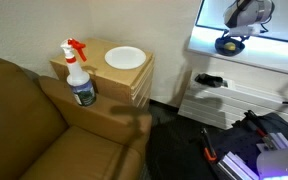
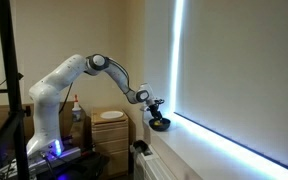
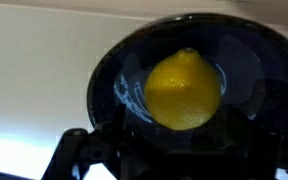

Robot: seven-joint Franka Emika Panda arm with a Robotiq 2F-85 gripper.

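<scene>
A yellow lemon lies inside a dark bowl that stands on a white window sill. In the wrist view the bowl fills most of the picture. My gripper hovers just above it, jaws open wide and holding nothing, with its dark fingers showing along the bottom edge. In both exterior views the gripper hangs a little above the bowl on the sill. The lemon can be made out in those views.
A spray bottle with a red trigger stands on the arm of a brown sofa, and a white plate stands on a wooden side table beside it. Under the sill is a white unit with a black object. A window blind hangs behind the bowl.
</scene>
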